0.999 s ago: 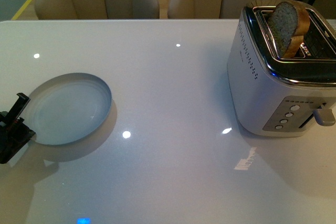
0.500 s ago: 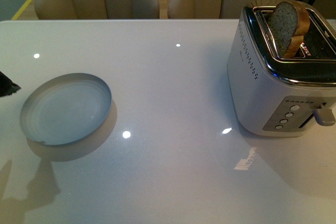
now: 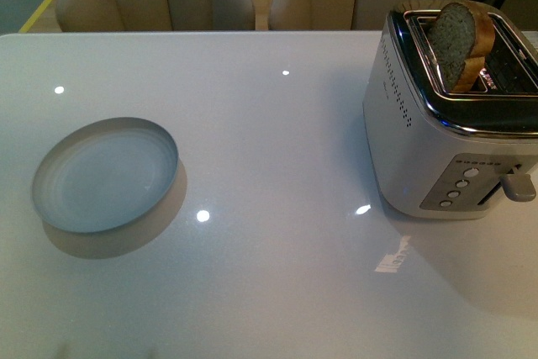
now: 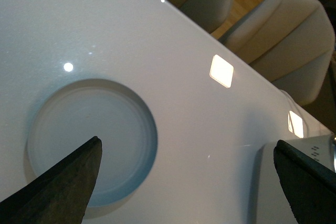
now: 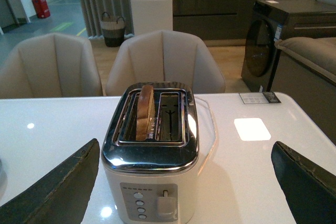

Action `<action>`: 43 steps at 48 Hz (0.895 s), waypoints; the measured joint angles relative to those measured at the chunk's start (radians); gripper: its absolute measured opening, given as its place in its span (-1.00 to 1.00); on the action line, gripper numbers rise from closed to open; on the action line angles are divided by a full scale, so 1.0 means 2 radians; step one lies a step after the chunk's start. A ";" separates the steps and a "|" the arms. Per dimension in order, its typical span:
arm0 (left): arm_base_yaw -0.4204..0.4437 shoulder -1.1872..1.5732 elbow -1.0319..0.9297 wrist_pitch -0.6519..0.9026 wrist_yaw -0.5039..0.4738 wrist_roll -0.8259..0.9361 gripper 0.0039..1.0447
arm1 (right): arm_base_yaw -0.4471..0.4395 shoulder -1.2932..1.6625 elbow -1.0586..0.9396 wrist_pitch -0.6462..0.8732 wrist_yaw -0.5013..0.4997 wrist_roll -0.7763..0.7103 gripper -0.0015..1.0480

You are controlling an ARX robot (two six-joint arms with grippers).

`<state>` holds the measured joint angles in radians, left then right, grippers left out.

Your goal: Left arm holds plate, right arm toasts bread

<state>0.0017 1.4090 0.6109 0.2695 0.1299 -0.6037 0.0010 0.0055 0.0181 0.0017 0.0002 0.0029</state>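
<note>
Front view shows the round, pale blue-grey plate with its low raised rim (image 3: 106,176) lying alone at the left of the glossy white table (image 3: 277,140), well apart from the brushed-silver two-slot toaster (image 3: 450,128) at the upper right of the frame. A second ago the black, glossy left gripper sat touching the plate's lower-left rim; half a second ago only its tip showed at the left edge; now it is gone from this view altogether, and the plate has not shifted. The left wrist view looks down on the plate (image 4: 93,142) from above, with the left gripper (image 4: 186,174) unclenched — its two dark fingers (image 4: 58,184) spread wide, one over the plate's lower edge in the frame and the other far to the right, nothing between them. So the plate is released, not held, and that half of the task reads as either undone or finished. The slice of light brown wholemeal bread with a darker crust (image 3: 458,39) stands tilted in one toaster slot, its rounded end well above the rim; from the right wrist view the bread (image 5: 145,111) sits in the left-hand slot of the frame, the lever (image 5: 166,203) low on the front panel. The right gripper (image 5: 184,182) is also spread open and empty, hanging before the toaster — I judge the toasting step is near its end or not yet pressed; which, I cannot tell.
</note>
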 joint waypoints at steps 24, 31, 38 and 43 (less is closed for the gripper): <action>-0.104 -0.051 -0.033 0.161 -0.161 0.134 0.43 | 0.000 0.000 0.000 0.000 0.000 0.000 0.83; -0.089 -0.101 -0.105 0.270 -0.150 0.252 -0.05 | 0.000 0.000 0.000 0.000 0.000 0.000 0.83; -0.072 -0.139 -0.153 0.275 -0.134 0.282 -0.49 | 0.000 0.000 0.000 0.000 0.000 0.000 0.83; -0.059 -0.180 -0.193 0.273 -0.119 0.290 -0.96 | 0.000 0.000 0.000 0.000 0.000 0.000 0.83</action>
<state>-0.1154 1.0489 0.2253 0.8158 -0.1089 -0.0227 0.0010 0.0055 0.0181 0.0017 0.0002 0.0029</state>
